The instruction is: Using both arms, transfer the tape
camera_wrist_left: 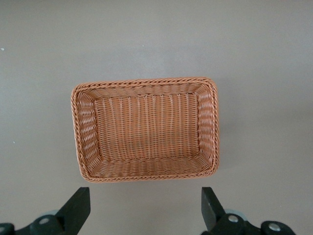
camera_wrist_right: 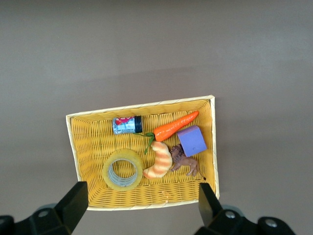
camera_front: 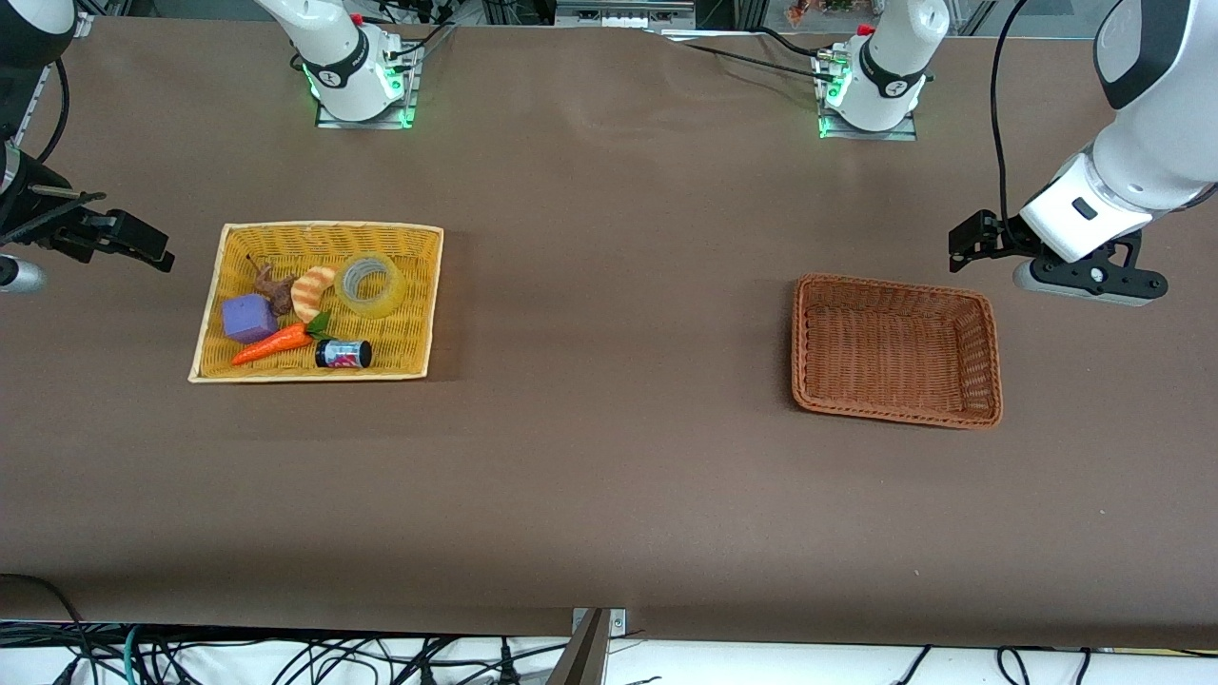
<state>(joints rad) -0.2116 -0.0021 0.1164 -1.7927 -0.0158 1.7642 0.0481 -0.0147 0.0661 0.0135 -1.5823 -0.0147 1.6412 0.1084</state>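
Note:
The tape [camera_front: 376, 304], a translucent yellowish roll, lies flat in the yellow wicker basket [camera_front: 314, 231], in the part farthest from the front camera. The right wrist view shows the tape [camera_wrist_right: 106, 172] in that basket [camera_wrist_right: 90, 147]. My right gripper [camera_front: 143, 245] is open and empty, up in the air beside the yellow basket toward the right arm's end of the table; its own view shows it [camera_wrist_right: 142, 203] with jaws wide. My left gripper [camera_front: 969, 243] is open and empty, up in the air beside the brown basket; its own view shows it [camera_wrist_left: 145, 205] too.
The yellow basket also holds a croissant [camera_front: 312, 290], a carrot [camera_front: 271, 343], a purple block [camera_front: 249, 317], a brown toy animal [camera_front: 274, 288] and a small black jar [camera_front: 343, 354]. An empty brown wicker basket [camera_front: 894, 352] stands toward the left arm's end and shows in the left wrist view [camera_wrist_left: 146, 129].

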